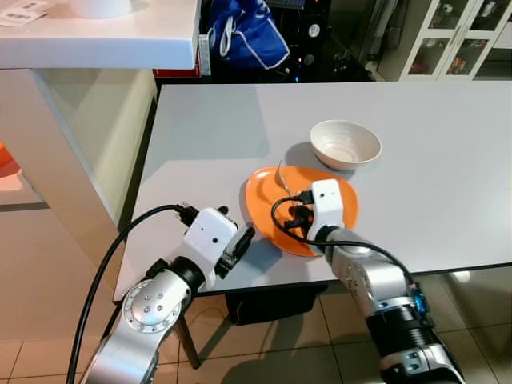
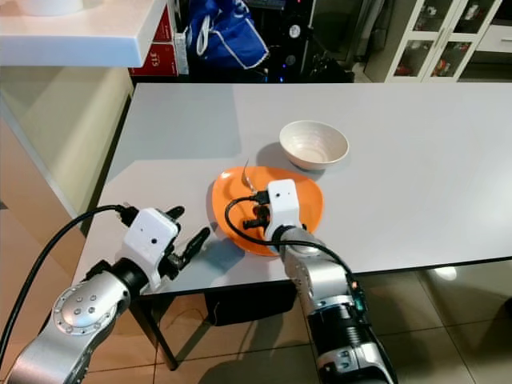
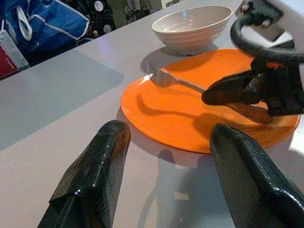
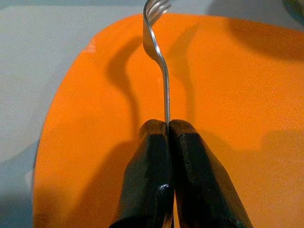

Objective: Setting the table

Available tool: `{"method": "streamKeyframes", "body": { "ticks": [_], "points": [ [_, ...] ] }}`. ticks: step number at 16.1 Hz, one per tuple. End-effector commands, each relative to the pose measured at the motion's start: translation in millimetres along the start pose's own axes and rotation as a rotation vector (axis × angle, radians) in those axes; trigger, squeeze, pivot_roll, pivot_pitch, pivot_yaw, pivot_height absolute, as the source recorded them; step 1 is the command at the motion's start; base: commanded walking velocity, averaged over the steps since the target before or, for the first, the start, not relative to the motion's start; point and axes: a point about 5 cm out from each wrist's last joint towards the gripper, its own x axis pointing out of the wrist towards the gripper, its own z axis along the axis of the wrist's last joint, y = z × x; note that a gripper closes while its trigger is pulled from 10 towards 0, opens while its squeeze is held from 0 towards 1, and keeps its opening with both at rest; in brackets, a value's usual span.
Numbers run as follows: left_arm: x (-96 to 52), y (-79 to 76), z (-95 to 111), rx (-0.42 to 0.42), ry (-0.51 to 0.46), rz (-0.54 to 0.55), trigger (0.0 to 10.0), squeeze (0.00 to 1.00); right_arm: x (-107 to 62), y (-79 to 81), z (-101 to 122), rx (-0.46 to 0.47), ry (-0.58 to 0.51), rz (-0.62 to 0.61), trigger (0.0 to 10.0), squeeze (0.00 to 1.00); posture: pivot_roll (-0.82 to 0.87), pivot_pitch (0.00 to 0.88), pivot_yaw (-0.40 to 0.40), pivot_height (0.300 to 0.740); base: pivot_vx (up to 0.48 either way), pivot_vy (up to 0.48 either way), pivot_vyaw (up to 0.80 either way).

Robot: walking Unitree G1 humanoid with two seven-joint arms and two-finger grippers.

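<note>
Over the orange plate (image 1: 264,208), which lies near the front edge of the grey worktop (image 1: 432,184), the right claw (image 4: 168,130) hangs with its two black fingers pressed tight together on the handle of a metal fork (image 4: 156,45). From that claw the fork runs straight out ahead, its thin shank leaving the fingertips and its tines reaching the plate's far rim, toward the bowl; in the left wrist view the fork's (image 3: 173,80) head is raised clear of the plate's surface while the handle end slopes down from the claw's grip. Just beyond the plate's far rim stands a white ribbed bowl (image 1: 345,143), upright and close to the plate, though whether the two touch cannot be told. On the plate's left side, off its rim and above the bare worktop near the front edge, the left claw (image 3: 168,137) has its fingers (image 3: 97,166) spread wide and holds nothing, pointing toward the plate. Well behind the plate, past the worktop's far edge, a blue bag (image 1: 244,36) sits in the shade. Left of the plate and apart from the worktop stands a white counter (image 1: 120,36), higher than the plate's level. Behind the bowl, at the far right, a glass-fronted cabinet (image 1: 460,36) is seen.
</note>
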Motion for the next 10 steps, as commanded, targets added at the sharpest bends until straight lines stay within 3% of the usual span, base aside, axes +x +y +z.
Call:
{"method": "streamKeyframes", "body": {
  "ticks": [1, 10],
  "points": [
    [-0.1, 0.8, 2.2, 0.004, -0.003, 0.004, 10.0, 0.00, 2.2, -2.6, 7.2, -0.005, -0.026, -0.019, 10.0, 0.00, -0.07, 0.014, -0.020, 0.740, 0.000, 0.000, 0.00],
    [1.6, 0.8, 2.9, 0.005, -0.004, -0.004, 10.0, 0.00, 10.8, 0.0, 3.2, 0.052, 0.002, -0.009, 10.0, 0.00, -0.07, 0.007, -0.019, 0.740, 0.000, 0.000, 0.00]
  ]
}}
